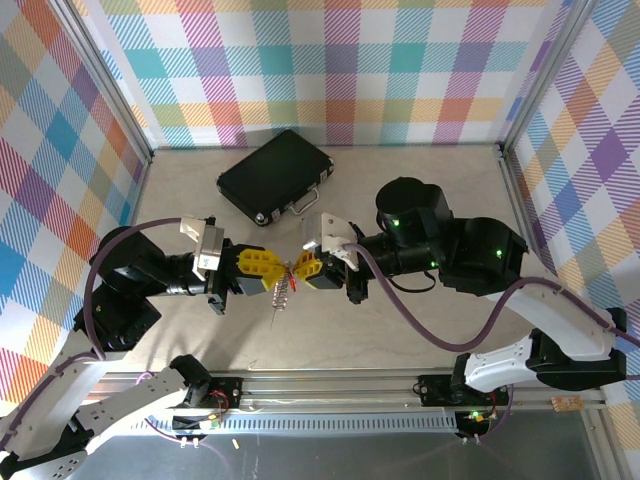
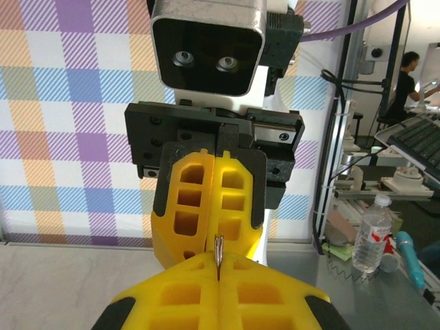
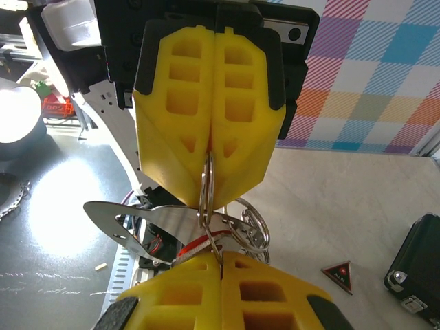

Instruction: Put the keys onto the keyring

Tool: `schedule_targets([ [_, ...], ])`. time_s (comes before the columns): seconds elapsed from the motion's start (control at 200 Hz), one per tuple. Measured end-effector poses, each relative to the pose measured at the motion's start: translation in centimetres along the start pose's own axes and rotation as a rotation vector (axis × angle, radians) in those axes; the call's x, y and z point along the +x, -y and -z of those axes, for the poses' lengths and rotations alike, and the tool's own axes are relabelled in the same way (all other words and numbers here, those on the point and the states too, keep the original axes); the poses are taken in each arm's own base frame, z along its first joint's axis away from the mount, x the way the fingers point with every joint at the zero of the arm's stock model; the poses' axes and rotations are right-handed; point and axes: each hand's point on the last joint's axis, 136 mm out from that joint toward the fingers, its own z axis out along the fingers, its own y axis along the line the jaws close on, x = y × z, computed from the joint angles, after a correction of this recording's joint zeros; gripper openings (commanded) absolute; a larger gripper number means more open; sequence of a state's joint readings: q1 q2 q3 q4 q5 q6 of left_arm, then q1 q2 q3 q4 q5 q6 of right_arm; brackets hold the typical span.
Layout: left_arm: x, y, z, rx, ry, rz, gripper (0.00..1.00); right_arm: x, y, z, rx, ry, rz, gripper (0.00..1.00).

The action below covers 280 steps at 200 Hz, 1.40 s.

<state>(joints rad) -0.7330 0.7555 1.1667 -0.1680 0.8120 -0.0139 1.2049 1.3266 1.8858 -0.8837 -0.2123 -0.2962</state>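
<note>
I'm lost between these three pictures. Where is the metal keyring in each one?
Top view: the keyring hangs at the centre, between the tips of the two arms.
Left wrist view: the keyring is low at the centre, seen edge-on as a thin metal sliver.
Right wrist view: the keyring is at the centre, with silver loops trailing to its lower right.
Shared landmark: the yellow fingers that pinch it from opposite sides.

No legible text or labels anywhere

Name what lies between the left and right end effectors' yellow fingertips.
The keyring bridges the gap, pinched by the left end effector above and the right end effector below in the right wrist view.
</note>
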Motion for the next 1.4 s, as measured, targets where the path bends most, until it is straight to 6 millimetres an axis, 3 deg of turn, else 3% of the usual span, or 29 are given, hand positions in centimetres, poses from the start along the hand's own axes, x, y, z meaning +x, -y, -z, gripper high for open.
schedule_targets([
  [0.41,0.0,0.2,-0.1,0.020,0.017,0.014,0.00,0.7,0.3,-1.5,-0.014,-0.047,-0.015,0.01],
  [0.78,0.2,0.2,0.0,0.018,0.030,0.016,0.00,0.3,0.0,-0.5,-0.007,-0.005,-0.016,0.32],
  [1.01,0.2,-0.2,0.0,-0.005,0.043,0.026,0.00,0.5,-0.5,0.8,0.009,0.049,-0.020,0.37],
  [1.4,0.8,-1.1,0.3,-0.061,0.079,0.043,0.00,1.5,-0.2,1.3,0.060,0.123,-0.059,0.47],
])
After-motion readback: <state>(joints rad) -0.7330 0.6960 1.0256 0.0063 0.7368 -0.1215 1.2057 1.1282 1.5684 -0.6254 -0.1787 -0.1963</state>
